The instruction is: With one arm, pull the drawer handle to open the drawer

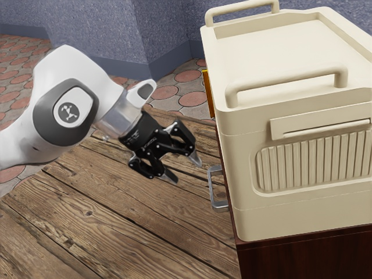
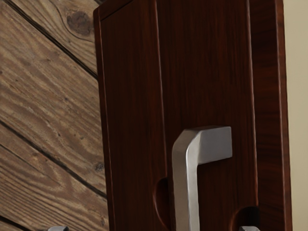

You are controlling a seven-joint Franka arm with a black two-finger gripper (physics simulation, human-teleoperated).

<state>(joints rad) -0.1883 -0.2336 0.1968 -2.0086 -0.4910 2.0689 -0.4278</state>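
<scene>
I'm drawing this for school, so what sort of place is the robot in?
Probably a room in a house or workshop, made by a computer: there's a patterned tile floor, a speckled blue wall and a dark wooden cabinet with a metal handle.

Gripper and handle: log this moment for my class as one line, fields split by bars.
gripper: open, empty | position: near handle, not touching | handle: metal, on dark wood front | pull: not under way
</scene>
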